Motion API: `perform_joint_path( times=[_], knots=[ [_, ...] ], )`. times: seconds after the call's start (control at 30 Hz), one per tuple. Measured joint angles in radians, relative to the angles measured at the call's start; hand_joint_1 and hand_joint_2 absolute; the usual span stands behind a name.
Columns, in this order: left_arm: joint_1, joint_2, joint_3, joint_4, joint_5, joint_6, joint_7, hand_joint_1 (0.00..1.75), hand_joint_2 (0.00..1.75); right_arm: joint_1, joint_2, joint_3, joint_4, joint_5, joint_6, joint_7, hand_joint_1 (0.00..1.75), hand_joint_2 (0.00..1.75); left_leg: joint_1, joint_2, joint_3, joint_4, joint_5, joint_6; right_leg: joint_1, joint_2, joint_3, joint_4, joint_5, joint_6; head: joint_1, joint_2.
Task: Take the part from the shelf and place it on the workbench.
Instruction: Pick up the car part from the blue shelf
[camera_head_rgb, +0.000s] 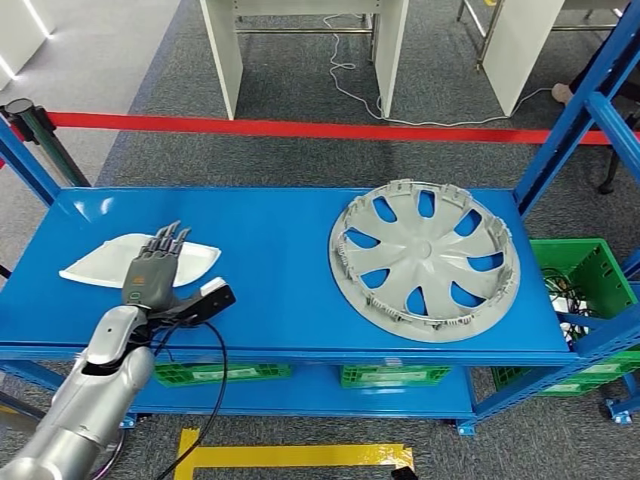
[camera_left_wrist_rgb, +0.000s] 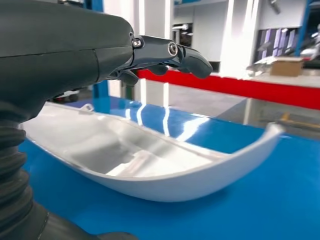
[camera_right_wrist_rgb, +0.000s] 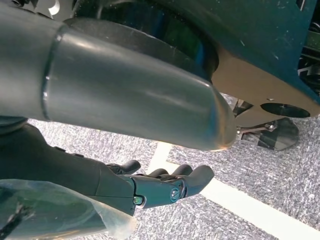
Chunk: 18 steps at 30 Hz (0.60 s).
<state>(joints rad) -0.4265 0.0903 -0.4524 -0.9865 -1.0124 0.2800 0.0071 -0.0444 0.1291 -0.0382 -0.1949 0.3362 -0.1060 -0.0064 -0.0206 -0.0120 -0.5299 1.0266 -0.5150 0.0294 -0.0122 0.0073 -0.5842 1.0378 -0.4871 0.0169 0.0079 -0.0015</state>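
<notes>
Blue shelf (camera_head_rgb: 287, 260) carries everything, its top deck at reach height for the robot. Grey wheel cover (camera_head_rgb: 424, 258) lies flat on the right half, inner side up with clips showing, well apart from the work on the left.

White part (camera_head_rgb: 98, 262), a shallow curved shell, lies on the left end of the shelf with its hollow side up, seen in the left wrist view (camera_left_wrist_rgb: 151, 170). Its long axis runs along the shelf's length, left to right in the head view; one tapered tip points toward the wheel cover, the other toward the shelf's left end. Lying concave-up, it rocks on its curved back, so its rim stands free for fingers to hook, I judge.

Left robot hand (camera_head_rgb: 155, 270) hovers over the part's middle, fingers (camera_left_wrist_rgb: 188, 57) extended and apart above the rim, holding nothing; likely lined up for a grasp across the short axis.

Right robot hand (camera_right_wrist_rgb: 166, 185) hangs low over the carpet floor, fingers loosely stretched, nothing in them.
</notes>
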Motion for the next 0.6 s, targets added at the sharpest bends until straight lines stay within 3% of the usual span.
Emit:
perform_joint_path(
  times=[0.3,0.6],
  knots=[
    [-0.032,0.003,0.056,0.065,-0.093,-0.022,0.135,0.0,1.75,0.001,-0.001,-0.006,0.0,0.01,-0.001,0.005,0.0,0.0,0.0,0.0,0.001,0.0,0.0,0.0,0.0,0.0,0.001,0.0,0.0,0.0,0.0,0.0],
    [-0.047,0.014,0.101,0.115,-0.126,-0.001,0.16,0.0,1.75,0.002,-0.001,-0.007,0.0,0.016,-0.001,0.014,0.0,0.0,0.0,0.0,0.002,0.0,0.001,0.0,0.0,0.0,0.002,0.0,0.0,0.0,0.0,0.0]
  ],
)
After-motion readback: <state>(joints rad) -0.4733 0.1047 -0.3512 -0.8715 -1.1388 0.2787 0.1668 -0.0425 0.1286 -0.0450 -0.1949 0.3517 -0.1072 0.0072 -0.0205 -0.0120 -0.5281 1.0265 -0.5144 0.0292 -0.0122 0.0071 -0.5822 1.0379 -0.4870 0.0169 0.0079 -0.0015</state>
